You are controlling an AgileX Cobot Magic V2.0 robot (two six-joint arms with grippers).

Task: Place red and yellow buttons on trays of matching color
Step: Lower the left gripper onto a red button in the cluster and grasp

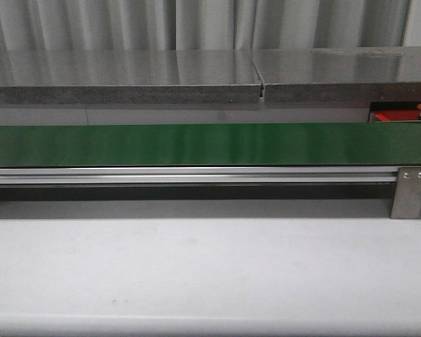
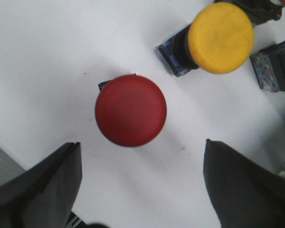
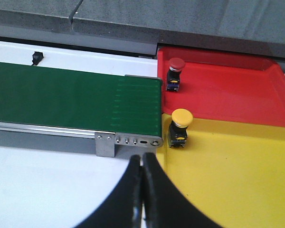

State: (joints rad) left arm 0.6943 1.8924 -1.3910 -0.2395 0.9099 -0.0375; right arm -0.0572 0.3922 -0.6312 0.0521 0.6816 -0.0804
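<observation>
In the left wrist view a glossy red button (image 2: 130, 110) stands upright on the white table. My left gripper (image 2: 142, 154) is open just short of it, with one dark finger (image 2: 42, 185) on each side and nothing between them. A yellow button (image 2: 221, 37) lies tilted beyond it. In the right wrist view a red tray (image 3: 228, 95) holds a small red button (image 3: 175, 71). Beside it a yellow tray (image 3: 237, 175) holds a yellow button (image 3: 180, 126). My right gripper (image 3: 142, 159) is shut and empty, near the belt's end. Neither gripper shows in the front view.
The long dark green belt (image 1: 196, 144) runs across the table on a metal rail, ending at the trays (image 3: 137, 107). The red tray's corner (image 1: 396, 116) peeks in at the far right. A grey ledge (image 1: 126, 77) lies behind. More dark button bodies (image 2: 278, 66) sit near the yellow one.
</observation>
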